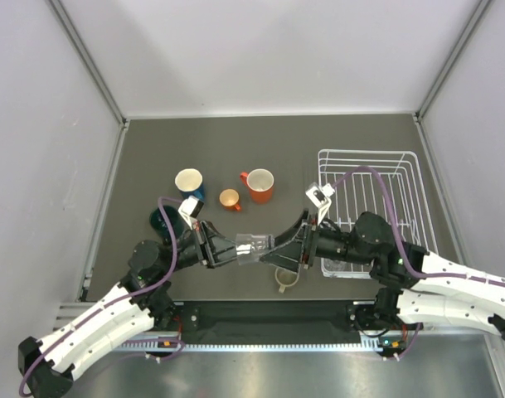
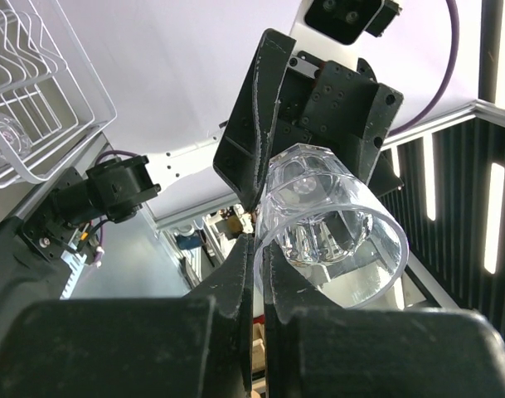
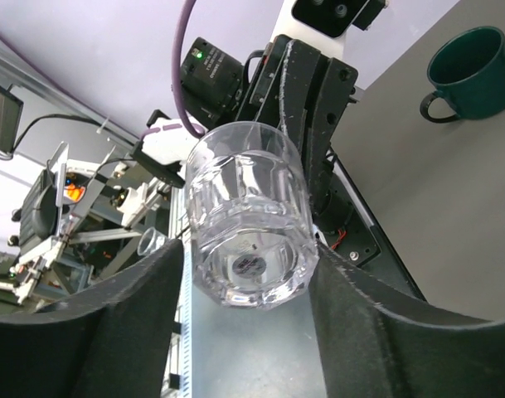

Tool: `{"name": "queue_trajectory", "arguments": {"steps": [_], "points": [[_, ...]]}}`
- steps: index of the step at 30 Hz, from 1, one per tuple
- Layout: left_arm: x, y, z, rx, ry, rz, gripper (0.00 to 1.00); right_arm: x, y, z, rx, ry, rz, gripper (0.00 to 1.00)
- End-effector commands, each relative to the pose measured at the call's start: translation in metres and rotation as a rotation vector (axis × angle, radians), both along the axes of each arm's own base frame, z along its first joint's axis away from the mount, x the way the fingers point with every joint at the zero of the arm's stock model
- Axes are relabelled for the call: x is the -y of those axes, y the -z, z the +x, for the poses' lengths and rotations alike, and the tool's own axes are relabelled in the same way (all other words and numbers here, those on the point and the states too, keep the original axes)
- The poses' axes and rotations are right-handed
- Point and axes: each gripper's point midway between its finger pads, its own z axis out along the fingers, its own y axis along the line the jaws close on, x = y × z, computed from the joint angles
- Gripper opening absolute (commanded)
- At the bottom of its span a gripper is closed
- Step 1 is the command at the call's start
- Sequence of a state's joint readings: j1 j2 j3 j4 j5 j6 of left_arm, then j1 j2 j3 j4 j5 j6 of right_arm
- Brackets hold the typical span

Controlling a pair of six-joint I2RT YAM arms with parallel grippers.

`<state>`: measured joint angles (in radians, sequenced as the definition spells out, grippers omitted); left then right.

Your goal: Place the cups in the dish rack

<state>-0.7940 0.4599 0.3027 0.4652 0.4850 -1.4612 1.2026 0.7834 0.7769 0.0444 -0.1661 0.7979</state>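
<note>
top view: clear glass (image 1: 254,246) is held off the table (image 1: 235,141) at mid-front, between the two arms. Long axis runs 9–3: mouth to 9 at the left gripper (image 1: 229,249), base to 3 at the right gripper (image 1: 279,246). Dish rack (image 1: 368,152) sits at 2 o'clock from the glass on the right arm's side, so the right arm is the nearer carrier. Beige mug (image 1: 285,278) is on the table at 5 o'clock, just under the glass and right wrist. Other cups are well apart at 10–12 o'clock. Route to 2 o'clock looks free, but the rack's raised near rim needs clearing

left wrist: left gripper (image 2: 254,249) is pinched tight on the rim wall of the glass (image 2: 335,224), one finger inside, one outside. Right gripper (image 2: 306,174) is beyond at 12 o'clock, fingers either side of the base. Dish rack (image 2: 36,108) is at 10 o'clock

right wrist: base of the glass (image 3: 248,215) faces the lens. Right gripper (image 3: 248,274) is roughly half open, flanking the base at 9 and 3. The 3 side looks to be touching and there's a sliver of gap at 9, so not a grip as far as I can tell. Left gripper (image 3: 306,141) is behind at 1 o'clock. Dark green cup (image 3: 468,70) stands upright at 2 o'clock, well apart

Looks like a handover: right should seat square on the base before left lets go, since smooth glass is a slip risk
</note>
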Motion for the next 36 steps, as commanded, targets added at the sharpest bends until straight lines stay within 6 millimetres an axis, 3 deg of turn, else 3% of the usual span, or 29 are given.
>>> {"name": "queue_trajectory", "arguments": {"steps": [1, 5, 8, 12, 15, 16, 17, 21, 23, 24, 28, 35, 36], "points": [[-0.006, -0.017, -0.009, 0.057, 0.018, -0.066, 0.00, -0.004, -0.017, -0.005, 0.016, -0.019, 0.071, 0.59], [-0.005, -0.016, -0.009, 0.050, 0.021, -0.062, 0.00, -0.008, -0.016, -0.004, 0.013, -0.025, 0.072, 0.49], [-0.004, -0.011, -0.008, 0.040, 0.020, -0.049, 0.00, -0.011, -0.012, -0.002, 0.005, -0.019, 0.058, 0.33], [-0.002, -0.005, -0.006, 0.012, 0.025, -0.028, 0.00, -0.012, -0.009, -0.001, -0.002, -0.015, 0.021, 0.00], [0.000, 0.001, -0.005, -0.007, 0.026, -0.008, 0.02, -0.012, -0.006, 0.002, -0.008, 0.002, 0.001, 0.00], [0.000, 0.002, -0.005, -0.010, 0.027, -0.004, 0.08, -0.011, -0.006, 0.003, -0.010, 0.011, -0.002, 0.00], [0.001, 0.007, -0.004, -0.024, 0.025, 0.011, 0.31, -0.011, -0.005, 0.004, -0.010, 0.016, -0.007, 0.00], [0.001, 0.018, -0.002, -0.058, 0.016, 0.049, 0.66, -0.008, -0.005, 0.005, -0.014, 0.028, -0.018, 0.00], [0.001, 0.021, -0.002, -0.062, 0.010, 0.061, 0.72, -0.005, -0.005, 0.006, -0.014, 0.036, -0.021, 0.00], [0.001, 0.025, -0.001, -0.071, 0.006, 0.075, 0.80, -0.004, 0.000, 0.006, -0.020, 0.042, -0.043, 0.00], [-0.001, 0.036, 0.002, -0.086, -0.022, 0.115, 0.92, 0.006, 0.011, 0.013, -0.038, 0.096, -0.093, 0.00], [-0.005, 0.061, 0.003, -0.136, -0.045, 0.172, 0.95, 0.027, 0.023, 0.025, -0.051, 0.204, -0.147, 0.00], [-0.005, 0.063, 0.004, -0.141, -0.055, 0.182, 0.95, 0.034, 0.037, 0.030, -0.064, 0.244, -0.210, 0.00]]}}
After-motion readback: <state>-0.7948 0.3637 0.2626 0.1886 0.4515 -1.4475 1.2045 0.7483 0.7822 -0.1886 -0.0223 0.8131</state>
